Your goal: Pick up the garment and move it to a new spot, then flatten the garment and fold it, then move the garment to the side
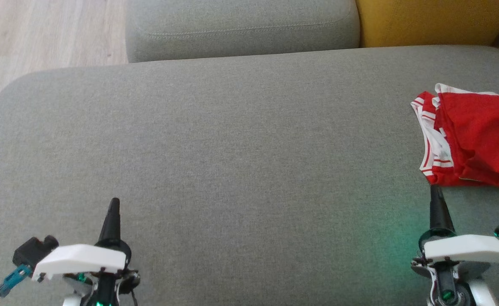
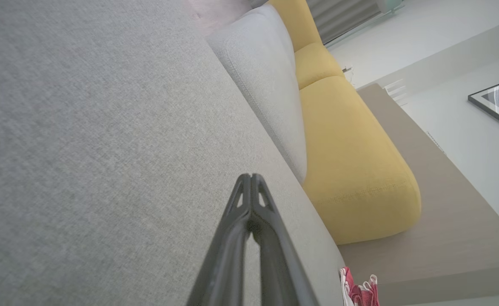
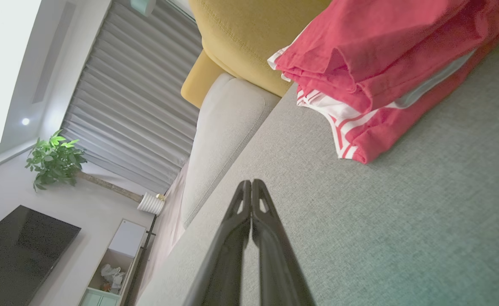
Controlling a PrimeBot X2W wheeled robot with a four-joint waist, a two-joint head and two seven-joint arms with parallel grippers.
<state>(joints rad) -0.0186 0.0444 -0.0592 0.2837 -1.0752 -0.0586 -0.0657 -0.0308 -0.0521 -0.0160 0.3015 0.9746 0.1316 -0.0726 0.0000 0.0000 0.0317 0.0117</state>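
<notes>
You are seeing the red garment with white striped trim [image 1: 474, 136] lying in a folded bundle at the far right of the grey sofa seat [image 1: 240, 148], in front of the yellow cushion [image 1: 428, 21]. Your right gripper [image 1: 435, 191] is pointing at the garment's near corner, very close to it. The right wrist view is showing a strip of bare seat between the fingertips and the cloth. Its two dark fingers are pressing together and gripping nothing. Your left gripper [image 1: 114, 202] is sitting well apart from the garment, over the seat's lower left, its fingers likewise pressing together on nothing. Beyond the seat, a grey back cushion [image 1: 240, 25] is lying beside the yellow one, and pale wooden floor [image 1: 41, 34] is showing at the upper left.
</notes>
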